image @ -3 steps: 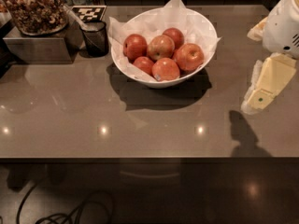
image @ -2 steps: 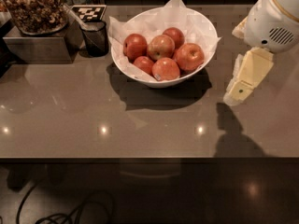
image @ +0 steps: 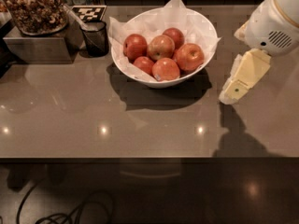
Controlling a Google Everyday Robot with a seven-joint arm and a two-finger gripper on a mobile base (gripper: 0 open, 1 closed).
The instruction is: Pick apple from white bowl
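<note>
The white bowl (image: 205, 27), lined with crinkled white paper, stands at the back middle of the brown table and holds several red apples. The apple (image: 161, 47), large with an orange-yellow blush, lies in the middle of the pile. Another big red apple (image: 189, 57) lies to its right. My gripper (image: 236, 91), cream-coloured under a white wrist, hangs over the table just to the right of the bowl. It points down and to the left, apart from the bowl and the apples. It holds nothing that I can see.
A small black mesh cup (image: 96, 38) stands left of the bowl. A clear container of snacks (image: 35, 8) sits on a metal box (image: 37, 48) at the back left. The table's front edge (image: 140, 157) runs across the lower view, with cables on the floor below.
My gripper has moved left, from the right edge of the view to just beside the bowl. The bowl and apples have not moved.
</note>
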